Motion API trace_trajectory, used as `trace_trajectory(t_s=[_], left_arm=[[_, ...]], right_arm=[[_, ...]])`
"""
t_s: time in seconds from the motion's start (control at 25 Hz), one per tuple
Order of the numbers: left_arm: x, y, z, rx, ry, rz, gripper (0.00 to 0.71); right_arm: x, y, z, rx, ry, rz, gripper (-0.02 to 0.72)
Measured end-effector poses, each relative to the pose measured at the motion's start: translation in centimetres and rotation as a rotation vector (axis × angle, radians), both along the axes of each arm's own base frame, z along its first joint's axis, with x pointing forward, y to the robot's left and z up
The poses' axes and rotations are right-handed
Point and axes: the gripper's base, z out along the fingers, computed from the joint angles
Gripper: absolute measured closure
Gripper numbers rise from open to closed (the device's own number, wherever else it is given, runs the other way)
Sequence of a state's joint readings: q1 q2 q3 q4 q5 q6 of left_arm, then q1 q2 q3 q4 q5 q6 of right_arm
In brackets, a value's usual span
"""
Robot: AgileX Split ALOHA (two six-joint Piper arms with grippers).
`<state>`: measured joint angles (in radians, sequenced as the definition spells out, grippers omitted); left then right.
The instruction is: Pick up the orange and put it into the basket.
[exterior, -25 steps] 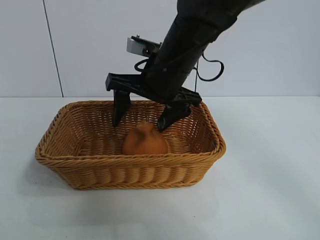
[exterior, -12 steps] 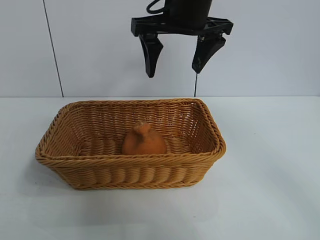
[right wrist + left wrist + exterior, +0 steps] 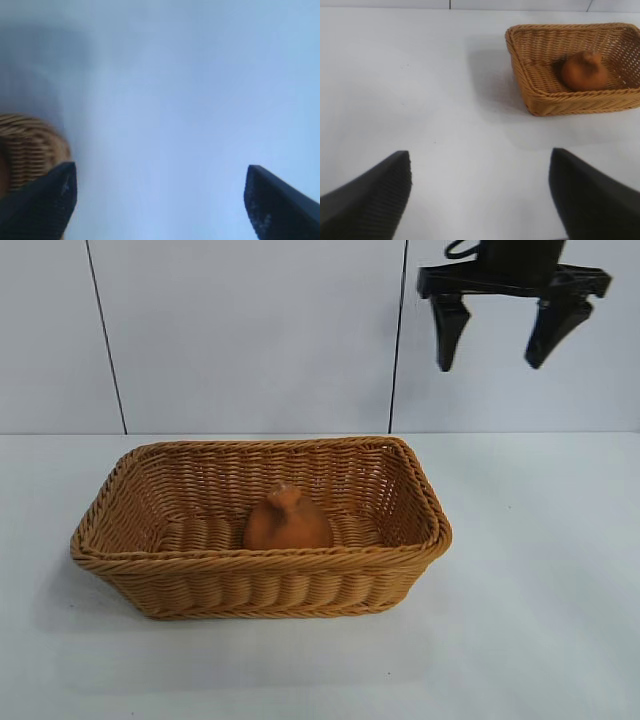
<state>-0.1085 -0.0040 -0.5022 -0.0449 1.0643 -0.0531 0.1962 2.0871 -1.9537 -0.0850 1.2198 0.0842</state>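
Note:
The orange (image 3: 288, 521), rough and orange-brown with a knobby top, rests inside the tan wicker basket (image 3: 120, 558) in the middle of the white table. My right gripper (image 3: 488, 364) hangs open and empty high above the table, up and to the right of the basket, well clear of the fruit. In the right wrist view only a corner of the basket (image 3: 30, 145) shows beside the open gripper (image 3: 160, 170). My left gripper (image 3: 480, 157) stands open over bare table far from the basket (image 3: 520, 55), with the orange (image 3: 584, 71) seen inside it; this arm is out of the exterior view.
White tabletop (image 3: 540, 620) surrounds the basket on all sides. A pale panelled wall (image 3: 240, 330) stands behind the table.
My right gripper has lifted out of the basket, leaving the orange lying inside, and has swung up and to the right. The left arm has not moved.

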Motion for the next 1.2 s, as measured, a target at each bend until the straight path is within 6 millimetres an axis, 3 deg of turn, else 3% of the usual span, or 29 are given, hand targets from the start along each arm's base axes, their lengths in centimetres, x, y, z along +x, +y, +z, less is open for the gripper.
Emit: trace_trajectory(t_s=[0.12, 0.2, 0.44, 0.6, 0.8, 1.2], left_arm=[[0.0, 0.0, 0.0, 0.000, 0.000, 0.000, 0.165], [0.0, 0.0, 0.0, 0.000, 0.000, 0.000, 0.165], [0.0, 0.0, 0.0, 0.000, 0.000, 0.000, 0.165], [0.0, 0.0, 0.0, 0.000, 0.000, 0.000, 0.165], [0.0, 0.0, 0.0, 0.000, 0.000, 0.000, 0.165], [0.0, 0.0, 0.0, 0.000, 0.000, 0.000, 0.165]], right_arm=[[0.4, -2.8, 0.0, 0.005, 0.002, -0.064, 0.084], [0.5, -3.7, 0.0, 0.023, 0.004, -0.087, 0.084], [0.1, -3.9, 0.1, 0.039, 0.011, -0.089, 0.084], [-1.8, -4.1, 0.7, 0.031, 0.034, -0.081, 0.084], [-6.5, -4.6, 0.7, 0.017, 0.108, -0.074, 0.084], [-20.0, -5.9, 1.0, 0.010, 0.181, -0.074, 0.084]])
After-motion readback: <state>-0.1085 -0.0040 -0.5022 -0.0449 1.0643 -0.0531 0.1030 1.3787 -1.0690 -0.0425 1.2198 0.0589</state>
